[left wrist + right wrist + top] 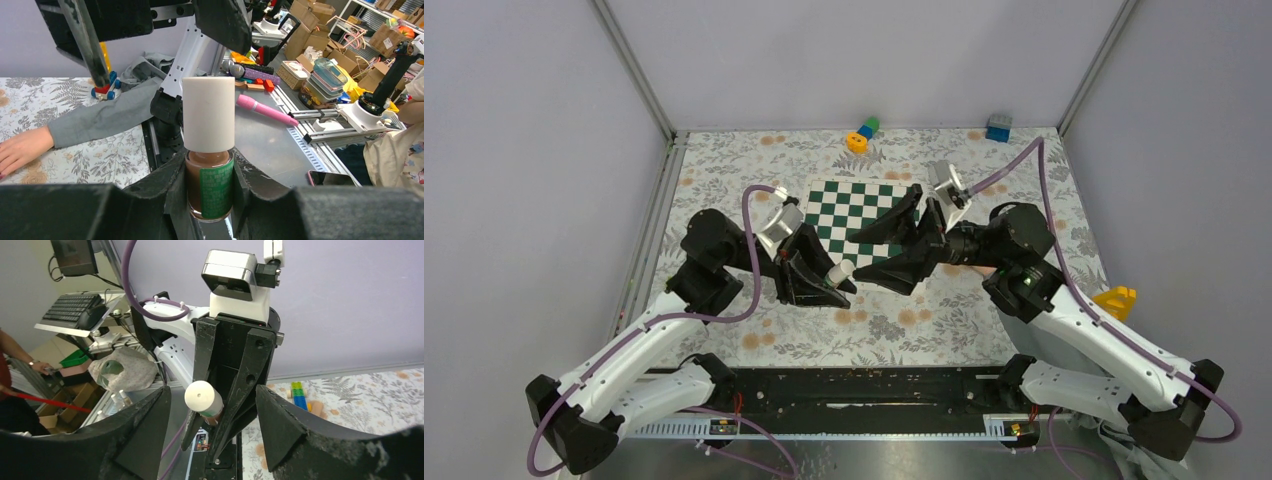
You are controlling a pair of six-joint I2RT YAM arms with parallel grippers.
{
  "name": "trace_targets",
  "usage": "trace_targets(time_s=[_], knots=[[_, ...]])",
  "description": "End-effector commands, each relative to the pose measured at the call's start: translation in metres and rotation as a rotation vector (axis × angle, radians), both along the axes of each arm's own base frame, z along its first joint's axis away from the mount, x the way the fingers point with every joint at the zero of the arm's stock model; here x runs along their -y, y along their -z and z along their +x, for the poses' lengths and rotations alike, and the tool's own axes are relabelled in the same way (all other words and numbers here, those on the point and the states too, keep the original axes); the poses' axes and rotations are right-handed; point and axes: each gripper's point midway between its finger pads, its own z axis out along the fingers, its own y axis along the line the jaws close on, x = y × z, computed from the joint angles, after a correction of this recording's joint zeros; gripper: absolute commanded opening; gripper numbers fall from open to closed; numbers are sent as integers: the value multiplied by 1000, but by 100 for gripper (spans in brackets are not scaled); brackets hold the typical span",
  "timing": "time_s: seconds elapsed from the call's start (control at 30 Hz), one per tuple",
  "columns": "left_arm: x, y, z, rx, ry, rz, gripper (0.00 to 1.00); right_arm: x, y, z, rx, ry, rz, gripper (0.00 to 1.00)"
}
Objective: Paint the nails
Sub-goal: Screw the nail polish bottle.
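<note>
My left gripper (209,167) is shut on a small nail polish bottle (210,186) of brown polish with a green label and a white cap (208,115). From above, the bottle (838,273) points right, toward my right gripper (871,258). In the right wrist view, my right gripper (212,392) stands open with the cap (201,396) end-on between its fingers, untouched. A light-skinned hand (21,149) with a grey sleeve (100,117) rests flat on the floral cloth. Its nails lie at the frame's left edge and one shows dark red. From above, the right arm hides the hand.
A green and white chessboard (854,205) lies behind both grippers. Toy bricks (862,133) and a blue block (998,127) sit by the back wall. A yellow piece (1117,300) lies at the right edge. Grey walls close in three sides.
</note>
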Motion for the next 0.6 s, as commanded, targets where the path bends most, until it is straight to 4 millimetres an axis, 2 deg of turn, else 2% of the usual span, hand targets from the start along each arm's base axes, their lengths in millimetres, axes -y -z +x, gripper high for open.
trace_targets(time_s=[0.0,0.23,0.57], knots=[[-4,-11,-9,70,26,-55,0,-5,-18,-14,49,-89,56,69],[0,-5,-3,53,17,-37,0,-14,-7,-19,56,-104,36,72],[-1,-7,-3,62,3,-49,0,-18,0,-20,39,-113,14,64]])
